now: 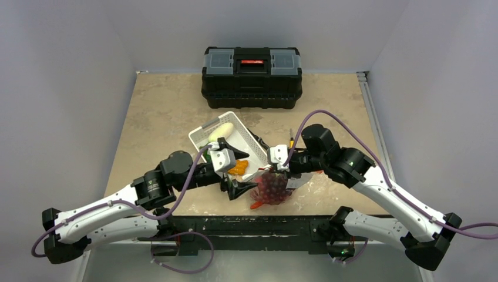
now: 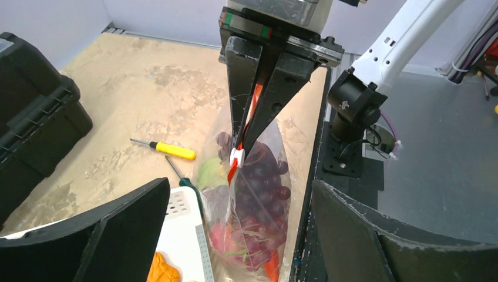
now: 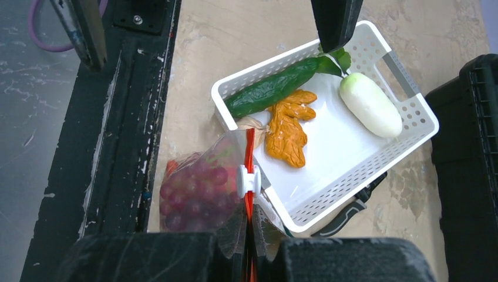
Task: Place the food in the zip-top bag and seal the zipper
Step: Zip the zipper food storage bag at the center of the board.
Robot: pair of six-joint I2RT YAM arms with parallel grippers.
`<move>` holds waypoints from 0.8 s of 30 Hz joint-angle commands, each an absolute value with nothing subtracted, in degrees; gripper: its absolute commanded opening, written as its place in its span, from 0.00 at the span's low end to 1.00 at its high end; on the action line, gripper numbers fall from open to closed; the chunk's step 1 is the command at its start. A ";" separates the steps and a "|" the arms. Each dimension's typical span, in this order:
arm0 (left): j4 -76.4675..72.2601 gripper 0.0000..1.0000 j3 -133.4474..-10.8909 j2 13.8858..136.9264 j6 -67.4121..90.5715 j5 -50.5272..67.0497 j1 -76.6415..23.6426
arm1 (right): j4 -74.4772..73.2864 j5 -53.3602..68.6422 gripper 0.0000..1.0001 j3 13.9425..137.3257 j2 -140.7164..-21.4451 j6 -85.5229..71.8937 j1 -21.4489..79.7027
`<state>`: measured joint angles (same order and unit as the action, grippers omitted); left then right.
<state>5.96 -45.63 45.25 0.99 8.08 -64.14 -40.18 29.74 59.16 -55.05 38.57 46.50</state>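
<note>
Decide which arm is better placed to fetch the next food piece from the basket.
Left. The left fingers stand open by the white basket, which holds the cucumber, orange chunk and white oblong. The right fingers are shut on the zipper.

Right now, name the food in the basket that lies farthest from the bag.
The white oblong. It lies at the end of the basket away from the bag, while the cucumber and the orange chunk lie nearer the bag.

Black tool [image 3: 346, 214] mostly hidden under basket [image 3: 364, 176]; bag [image 2: 276, 153] btm cut off.
</note>
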 commanded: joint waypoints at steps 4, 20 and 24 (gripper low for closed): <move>9.61 0.73 -48.53 49.33 0.91 5.39 -63.90 | -36.25 30.48 0.00 61.49 -54.83 39.12 46.68; 7.73 0.35 -52.13 57.54 -2.20 5.45 -63.90 | -37.20 30.32 0.00 62.87 -55.80 39.35 46.67; 8.29 0.22 -53.37 58.40 -3.03 5.43 -63.90 | -37.66 30.41 0.00 63.42 -56.34 39.52 46.67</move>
<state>10.35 -49.80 57.87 -1.32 5.74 -64.14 -40.27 29.58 59.90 -56.25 38.61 46.50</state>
